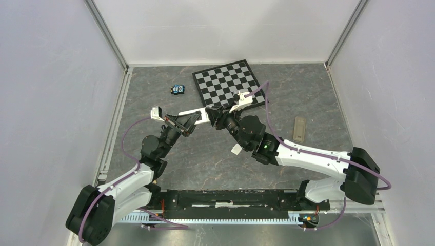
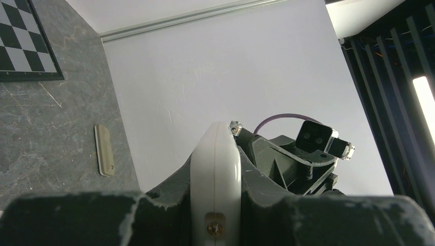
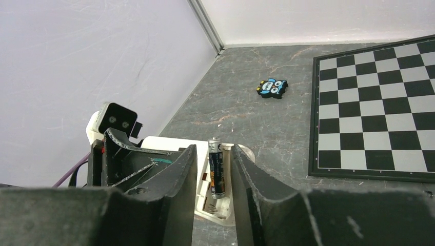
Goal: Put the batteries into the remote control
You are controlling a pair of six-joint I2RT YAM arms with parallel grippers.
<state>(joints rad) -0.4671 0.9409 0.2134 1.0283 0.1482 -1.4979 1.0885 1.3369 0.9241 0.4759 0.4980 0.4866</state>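
My left gripper [image 1: 182,123] is shut on the white remote control [image 1: 194,113] and holds it off the table. In the left wrist view the remote control [image 2: 215,174] stands edge-on between the left gripper's [image 2: 216,160] fingers. The right gripper [image 1: 218,116] meets the remote's free end from the right. In the right wrist view a dark battery [image 3: 216,171] with an orange band lies slanted in the open recess of the remote control [image 3: 160,144], above a spring. The right gripper [image 3: 214,150] is open, with a gap on each side of the battery.
A chessboard [image 1: 228,84] lies at the back centre, with a small blue toy [image 1: 178,89] to its left. A tan flat cover [image 1: 299,128] rests on the table to the right. A small white piece [image 1: 236,149] lies beside the right arm.
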